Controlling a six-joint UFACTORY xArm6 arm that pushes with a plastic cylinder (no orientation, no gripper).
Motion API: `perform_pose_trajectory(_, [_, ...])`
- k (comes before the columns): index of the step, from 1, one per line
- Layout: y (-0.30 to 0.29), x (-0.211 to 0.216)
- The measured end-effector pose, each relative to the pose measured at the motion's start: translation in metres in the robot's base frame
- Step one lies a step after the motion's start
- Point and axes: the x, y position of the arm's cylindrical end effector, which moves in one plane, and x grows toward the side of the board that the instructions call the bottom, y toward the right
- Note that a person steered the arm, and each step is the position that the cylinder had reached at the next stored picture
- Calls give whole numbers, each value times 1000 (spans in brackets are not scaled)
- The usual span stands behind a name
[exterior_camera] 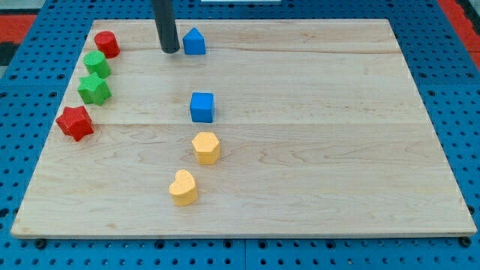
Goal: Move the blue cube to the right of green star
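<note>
Camera view: wooden board (315, 187); blue cube (202, 106) at centre, green star (94, 89) at its 9 o'clock. My tip (169, 50), a bare rod with no claw, should circle to the cube's 3 o'clock, then push steadily toward 9.

The only part of the arm in view is the straight dark rod (165, 24), which enters from the view's top edge, left of centre. It stands close to upright, leaning only slightly, and looks like a plain round cylinder of even thickness along its visible length. My tip (169, 51) is at the rod's lower end, down at the desk in the upper left part of the view. Everything above the rod is cut off by the frame.
</note>
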Motion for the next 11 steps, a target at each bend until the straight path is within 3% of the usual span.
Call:
perform_pose_trajectory(2, [85, -11])
perform_pose_trajectory(4, [106, 56])
perform_pose_trajectory(5, [128, 51])
perform_pose_trajectory(6, [144, 90])
perform_pose_trajectory(7, [147, 154])
perform_pose_trajectory(8, [83, 168])
perform_pose_trajectory(11, [39, 186])
